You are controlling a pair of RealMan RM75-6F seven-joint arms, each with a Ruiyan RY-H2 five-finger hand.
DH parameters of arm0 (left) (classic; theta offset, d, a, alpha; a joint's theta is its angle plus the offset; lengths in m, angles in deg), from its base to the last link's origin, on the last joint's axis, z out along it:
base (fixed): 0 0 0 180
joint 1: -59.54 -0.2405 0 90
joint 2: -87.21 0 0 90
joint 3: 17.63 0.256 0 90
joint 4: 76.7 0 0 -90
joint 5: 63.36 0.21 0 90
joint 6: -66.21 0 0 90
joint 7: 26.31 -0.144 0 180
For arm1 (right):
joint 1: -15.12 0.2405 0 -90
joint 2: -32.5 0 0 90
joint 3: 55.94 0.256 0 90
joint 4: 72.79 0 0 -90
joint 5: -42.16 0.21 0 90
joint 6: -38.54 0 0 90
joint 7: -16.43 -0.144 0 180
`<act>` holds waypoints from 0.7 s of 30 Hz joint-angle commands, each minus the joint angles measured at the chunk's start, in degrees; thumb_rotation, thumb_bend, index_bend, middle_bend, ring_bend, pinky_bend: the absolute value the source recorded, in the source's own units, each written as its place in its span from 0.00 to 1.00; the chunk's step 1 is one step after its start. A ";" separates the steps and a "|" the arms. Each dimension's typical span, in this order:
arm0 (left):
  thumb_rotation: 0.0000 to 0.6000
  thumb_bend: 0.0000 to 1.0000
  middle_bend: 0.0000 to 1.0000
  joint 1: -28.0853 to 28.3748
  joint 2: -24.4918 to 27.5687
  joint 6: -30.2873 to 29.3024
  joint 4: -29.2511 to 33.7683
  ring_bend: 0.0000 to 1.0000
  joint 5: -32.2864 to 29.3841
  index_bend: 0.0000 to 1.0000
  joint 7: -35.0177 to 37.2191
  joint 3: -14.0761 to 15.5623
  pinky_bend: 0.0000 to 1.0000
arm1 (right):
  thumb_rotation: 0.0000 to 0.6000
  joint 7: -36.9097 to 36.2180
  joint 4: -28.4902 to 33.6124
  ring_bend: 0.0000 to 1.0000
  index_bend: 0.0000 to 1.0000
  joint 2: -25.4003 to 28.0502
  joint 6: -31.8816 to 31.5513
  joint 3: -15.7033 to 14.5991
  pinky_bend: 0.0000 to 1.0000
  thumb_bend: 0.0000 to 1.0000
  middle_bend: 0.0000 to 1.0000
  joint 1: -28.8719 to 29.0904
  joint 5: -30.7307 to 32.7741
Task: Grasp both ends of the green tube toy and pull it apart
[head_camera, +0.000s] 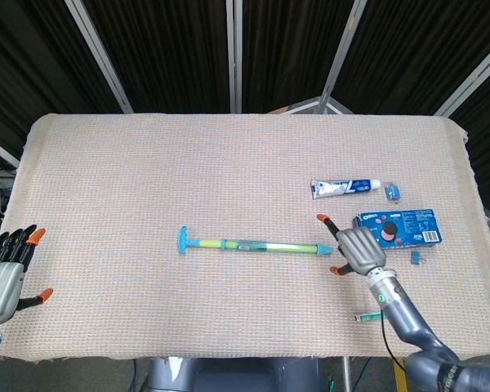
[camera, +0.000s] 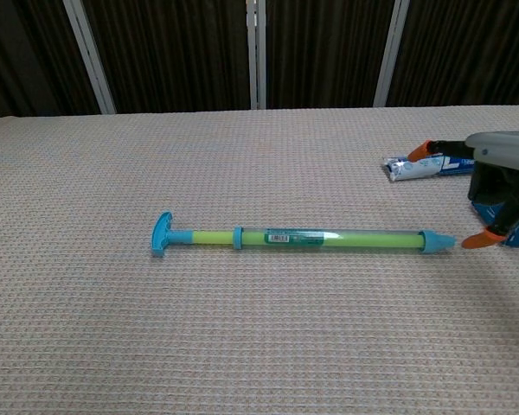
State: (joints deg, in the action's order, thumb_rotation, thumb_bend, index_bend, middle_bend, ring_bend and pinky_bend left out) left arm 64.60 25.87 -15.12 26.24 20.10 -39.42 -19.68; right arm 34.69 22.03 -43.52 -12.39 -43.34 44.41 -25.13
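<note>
Lying flat near the middle of the table (head_camera: 106, 163): the green tube toy (head_camera: 256, 244), running left to right, blue T-handle at the left end, blue pointed tip at the right end. Touched by neither robot hand.

Hovering just beside the tip: the right robot hand (head_camera: 355, 247), fingers spread, orange fingertips (head_camera: 321, 219) apart, grasping nothing. In the chest view, showing at the right edge, one orange fingertip just beside the tip of the tube, another up near the toothpaste; contact with the tip too close to call.

Held above the near left corner of the table, well apart from the tube: the left robot hand (head_camera: 4, 273), fingers apart and pointing up, released, holding nothing.

Lying to the right of the tube: a toothpaste tube (head_camera: 345, 188), with a small blue clip (head_camera: 393, 193) just beside its cap. Sitting below these, a blue Oreo box (head_camera: 404, 227), partly hidden by the right robot hand. Lying near the front edge, a red and green pen (head_camera: 365, 316), partly covered by the right arm.
</note>
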 commanded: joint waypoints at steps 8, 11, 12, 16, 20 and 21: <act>1.00 0.00 0.00 0.83 -0.67 1.32 -0.45 0.00 -1.47 0.00 -0.84 -0.15 0.00 | 1.00 10.38 -8.50 1.00 0.38 -12.52 -0.92 1.05 1.00 0.03 1.00 7.20 10.25; 1.00 0.00 0.00 0.94 -0.63 1.50 -0.46 0.00 -1.74 0.00 -0.66 -0.17 0.00 | 1.00 11.41 -10.05 1.00 0.40 -14.71 -2.34 1.11 1.00 0.06 1.00 7.79 11.73; 1.00 0.00 0.00 1.00 -0.60 1.57 -0.48 0.00 -1.82 0.00 -0.55 -0.17 0.00 | 1.00 11.68 -10.49 1.00 0.40 -15.44 -2.77 1.12 1.00 0.06 1.00 8.00 12.25; 1.00 0.00 0.00 1.12 -0.55 1.70 -0.52 0.00 -2.10 0.00 -0.25 -0.23 0.00 | 1.00 12.48 -11.56 1.00 0.42 -17.07 -3.80 1.07 1.00 0.08 1.00 8.57 13.26; 1.00 0.00 0.00 1.19 -0.52 1.70 -0.51 0.00 -2.14 0.00 -0.16 -0.17 0.00 | 1.00 13.31 -12.65 1.00 0.45 -18.24 -4.26 0.68 1.00 0.08 1.00 9.06 14.37; 1.00 0.00 0.00 1.22 -0.52 1.74 -0.53 0.00 -2.17 0.00 -0.16 -0.14 0.00 | 1.00 13.52 -13.03 1.00 0.45 -18.62 -4.38 0.52 1.00 0.08 1.00 9.21 14.59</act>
State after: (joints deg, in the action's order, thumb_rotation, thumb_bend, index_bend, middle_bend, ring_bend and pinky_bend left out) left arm 65.82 25.35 -13.39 25.72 17.94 -39.57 -19.83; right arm 47.99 9.26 -61.87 -16.61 -42.65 53.45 -10.73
